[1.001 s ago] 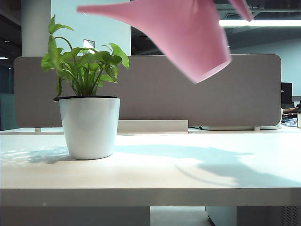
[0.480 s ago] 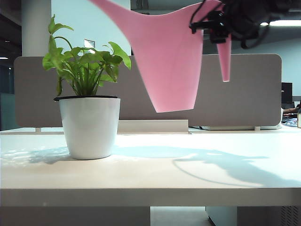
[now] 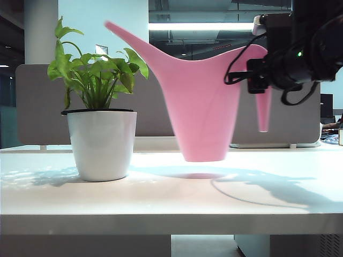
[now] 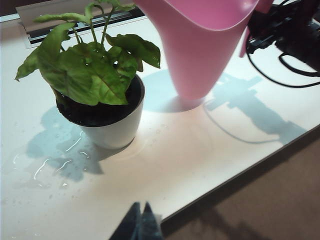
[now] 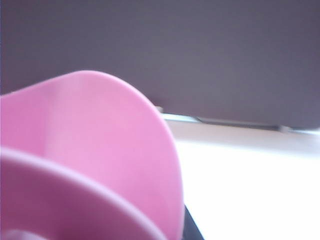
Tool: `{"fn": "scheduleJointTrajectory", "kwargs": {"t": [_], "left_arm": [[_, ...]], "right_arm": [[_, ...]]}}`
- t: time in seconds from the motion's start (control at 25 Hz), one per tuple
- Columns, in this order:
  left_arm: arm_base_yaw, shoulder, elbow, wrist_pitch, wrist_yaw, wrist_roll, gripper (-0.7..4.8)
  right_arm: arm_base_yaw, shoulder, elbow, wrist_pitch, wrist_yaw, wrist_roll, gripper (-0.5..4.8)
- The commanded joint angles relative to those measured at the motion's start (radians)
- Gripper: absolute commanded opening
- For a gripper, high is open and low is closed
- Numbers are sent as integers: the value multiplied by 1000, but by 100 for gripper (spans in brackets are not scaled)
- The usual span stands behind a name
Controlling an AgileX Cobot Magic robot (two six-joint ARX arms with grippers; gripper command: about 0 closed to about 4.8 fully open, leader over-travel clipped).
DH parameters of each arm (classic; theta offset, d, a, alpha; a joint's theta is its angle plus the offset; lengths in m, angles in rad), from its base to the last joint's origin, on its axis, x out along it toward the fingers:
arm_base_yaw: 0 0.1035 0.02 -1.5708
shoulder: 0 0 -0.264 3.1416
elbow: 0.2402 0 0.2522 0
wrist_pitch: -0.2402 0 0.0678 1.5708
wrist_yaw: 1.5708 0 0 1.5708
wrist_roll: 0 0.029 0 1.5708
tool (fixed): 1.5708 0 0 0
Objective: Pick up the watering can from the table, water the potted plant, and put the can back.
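A: You can't see the right gripper (image 3: pixel 257 80) clearly; black housing and cables cover its jaws where they meet the watering can (image 3: pixel 201 101) handle.

B: And the left gripper (image 4: pixel 140 225)?

A: Cut off by the frame edge, only dark tips showing. The right wrist view is a pink blur.

A tall smooth pink plastic watering can (image 3: pixel 201 107) is held upright at centre frame, its base just above the wide white worktop (image 3: pixel 171 198), not touching it. Its long spout slants toward upper left, above a small leafy green plant in a white pot (image 3: pixel 102 142). At upper right, the black right gripper (image 3: pixel 260 75) grips the can's handle.
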Motion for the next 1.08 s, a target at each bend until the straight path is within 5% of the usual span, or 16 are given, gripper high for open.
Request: {"fn": "scheduleJointTrajectory", "kwargs": {"t": [0.04, 1.08], "left_arm": [[2, -2, 2, 12, 1, 0, 3], [2, -2, 2, 12, 1, 0, 3]], "right_arm": [[3, 23, 11, 115, -17, 39, -5], [-40, 112, -56, 188, -70, 1, 2]]}}
